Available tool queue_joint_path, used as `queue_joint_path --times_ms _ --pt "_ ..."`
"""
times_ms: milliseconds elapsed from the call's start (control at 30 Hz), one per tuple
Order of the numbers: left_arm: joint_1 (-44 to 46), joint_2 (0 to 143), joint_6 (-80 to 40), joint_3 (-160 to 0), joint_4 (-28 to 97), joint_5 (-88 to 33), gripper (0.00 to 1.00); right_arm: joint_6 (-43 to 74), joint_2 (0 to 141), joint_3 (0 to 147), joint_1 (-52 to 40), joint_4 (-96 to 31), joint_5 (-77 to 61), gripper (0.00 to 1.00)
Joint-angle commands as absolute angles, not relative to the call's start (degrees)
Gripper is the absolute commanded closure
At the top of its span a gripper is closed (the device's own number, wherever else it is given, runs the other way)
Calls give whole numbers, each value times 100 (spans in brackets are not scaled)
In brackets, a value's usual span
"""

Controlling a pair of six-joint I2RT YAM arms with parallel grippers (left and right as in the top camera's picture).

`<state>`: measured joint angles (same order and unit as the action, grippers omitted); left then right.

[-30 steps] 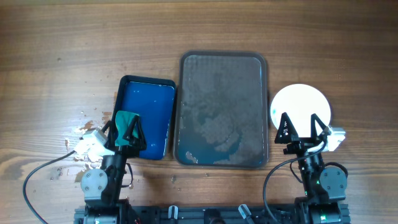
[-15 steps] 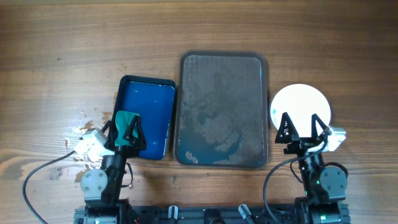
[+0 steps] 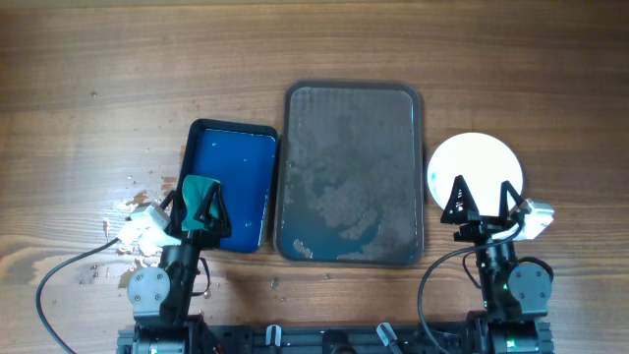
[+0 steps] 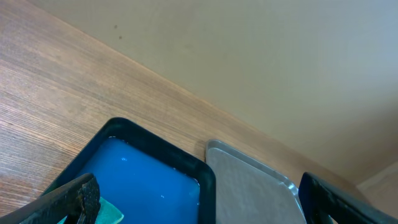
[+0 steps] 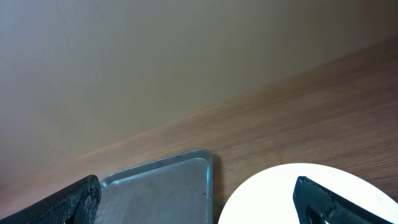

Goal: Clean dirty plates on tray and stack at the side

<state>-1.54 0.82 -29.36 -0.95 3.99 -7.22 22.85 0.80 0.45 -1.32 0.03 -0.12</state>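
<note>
Left claw (image 3: 200, 209) at eight o'clock is open above a teal cloth (image 3: 200, 193) in the blue tray (image 3: 246, 167). The grey tray (image 3: 353, 98) sits bare in the middle. White plates (image 3: 476, 160) stacked at three o'clock; right claw (image 3: 482, 199) is spread wide above them. Task looks about finished; next call is probably retreat.

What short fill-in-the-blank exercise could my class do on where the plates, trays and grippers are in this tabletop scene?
1. The white plates sit on the wooden table, to the ____ of the grey tray.
2. The grey tray holds ____ plates.
3. The left gripper is above a teal cloth in the ____ tray.
4. The right gripper is ____ and holds nothing.

Missing words: right; no; blue; open
</note>
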Motion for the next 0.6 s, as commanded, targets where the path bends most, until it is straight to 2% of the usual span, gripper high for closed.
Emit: queue_joint_path --times_ms 0,133,300,567 --pt "-123 27 -2871 -32 364 -790 0 2294 102 51 -108 10 67 0" --pt "-123 27 -2871 -32 362 -790 0 2296 99 49 -21 12 67 0" --pt "-123 27 -2871 -32 362 -790 0 2292 64 40 786 40 69 0" --pt "-123 32 -2871 -32 362 -790 0 2292 43 40 690 38 67 0"
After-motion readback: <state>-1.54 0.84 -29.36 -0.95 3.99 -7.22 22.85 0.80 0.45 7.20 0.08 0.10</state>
